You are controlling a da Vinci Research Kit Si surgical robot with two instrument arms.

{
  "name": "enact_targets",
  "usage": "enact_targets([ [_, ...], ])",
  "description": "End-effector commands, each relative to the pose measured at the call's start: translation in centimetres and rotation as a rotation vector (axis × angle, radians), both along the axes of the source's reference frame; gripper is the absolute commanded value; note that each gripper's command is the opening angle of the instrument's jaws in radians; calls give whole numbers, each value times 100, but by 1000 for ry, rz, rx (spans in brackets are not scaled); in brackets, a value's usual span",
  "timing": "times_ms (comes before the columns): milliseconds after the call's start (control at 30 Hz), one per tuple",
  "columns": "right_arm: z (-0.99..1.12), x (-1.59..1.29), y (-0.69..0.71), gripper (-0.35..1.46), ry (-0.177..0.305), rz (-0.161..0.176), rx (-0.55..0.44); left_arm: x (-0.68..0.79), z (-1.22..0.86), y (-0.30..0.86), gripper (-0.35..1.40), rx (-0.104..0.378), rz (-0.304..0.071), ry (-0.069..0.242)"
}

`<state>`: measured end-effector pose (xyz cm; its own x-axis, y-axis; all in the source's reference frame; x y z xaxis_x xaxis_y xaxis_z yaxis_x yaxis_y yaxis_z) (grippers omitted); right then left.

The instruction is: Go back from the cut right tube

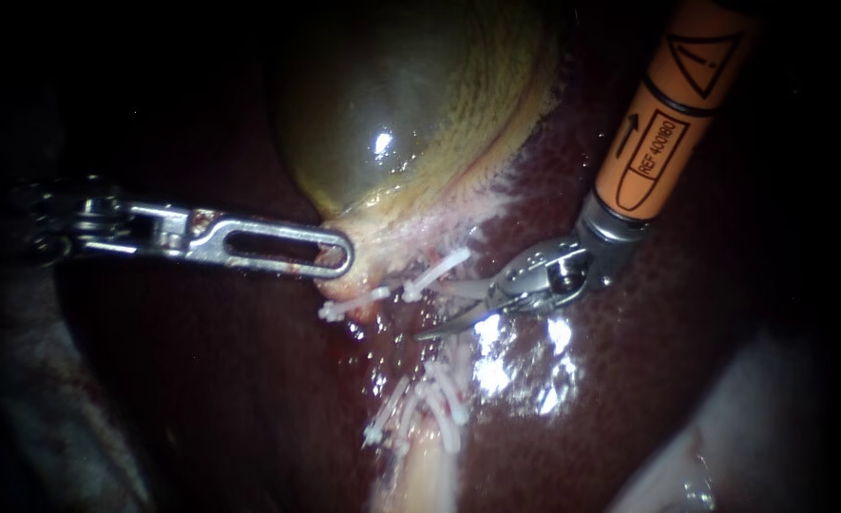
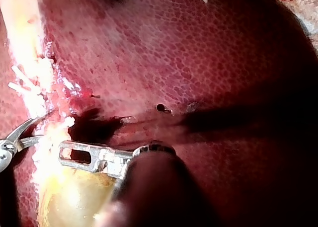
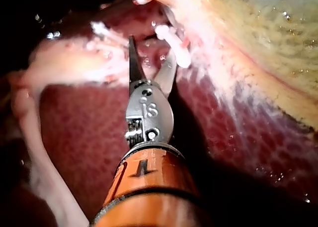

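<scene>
The greenish gallbladder (image 1: 391,114) lies on the dark red liver (image 1: 249,399). My left instrument (image 1: 337,258) comes in from the left, its slotted jaws shut on the gallbladder's pale neck (image 1: 363,271); it shows the same grip in its own wrist view (image 2: 64,153). My right instrument (image 1: 437,309), on an orange shaft, holds its two thin blades open just below a white clip (image 1: 434,274) on a tube stump. Nothing lies between the blades (image 3: 151,48). A second clip (image 1: 353,304) sits under the neck. Several more clips (image 1: 425,408) sit on the pale strand lower down.
Wet glistening liver surface (image 1: 525,361) lies under the right instrument. Pale tissue (image 1: 686,475) shows at the lower right. In the left wrist view the open blades (image 2: 33,129) sit beside the clipped pale strand (image 2: 30,83).
</scene>
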<state>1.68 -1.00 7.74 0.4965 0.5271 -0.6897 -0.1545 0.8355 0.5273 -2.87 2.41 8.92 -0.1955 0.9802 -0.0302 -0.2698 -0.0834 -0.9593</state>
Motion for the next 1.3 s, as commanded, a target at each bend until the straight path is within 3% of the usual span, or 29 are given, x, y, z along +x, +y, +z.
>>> enact_targets([
  [33, -4, -3, 0, 93, 2, -2, 1, 0, 0, 0, -35, 0, 0, 0],
  [267, -23, -31, -1, 89, 14, -17, 7, 0, 1, 0, -35, 0, 0, 0],
  [567, -35, -69, 8, 81, 42, -18, 9, 0, 2, 0, -35, -1, 0, 0],
  [1000, -40, -95, 13, 71, 47, -28, 5, -2, 7, -1, -35, -3, -1, 2],
  [1300, -40, -96, 14, 69, 48, -31, 0, -15, 20, -11, -35, -11, -4, 7],
])
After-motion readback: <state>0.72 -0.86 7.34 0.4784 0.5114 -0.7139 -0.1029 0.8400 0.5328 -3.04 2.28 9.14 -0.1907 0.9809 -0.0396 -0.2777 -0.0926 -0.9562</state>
